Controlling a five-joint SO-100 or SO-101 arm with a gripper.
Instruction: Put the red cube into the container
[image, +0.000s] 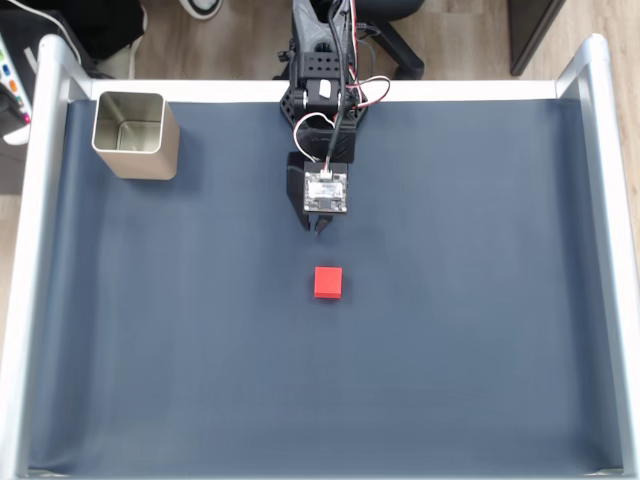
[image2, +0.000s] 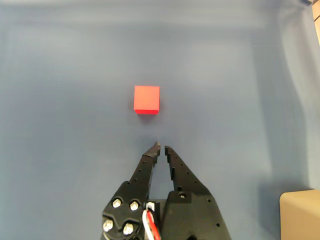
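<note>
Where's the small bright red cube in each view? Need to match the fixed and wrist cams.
Fixed view: the small bright red cube lies on the dark blue mat, near centre, just below the black two-finger gripper, apart from it.
Wrist view: the cube sits above centre, slightly left, ahead of the gripper's tips, not touching.
Shared landmark: the gripper tips, nearly shut, pointing at the cube in both.

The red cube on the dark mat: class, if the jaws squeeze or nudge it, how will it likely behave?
The red cube has flat faces and sharp edges, so it should slide rather than roll. It looks rigid and solid-coloured, so probably won't deform. It's small, likely light; a nudge on the smooth mat could skid or twist it.
</note>
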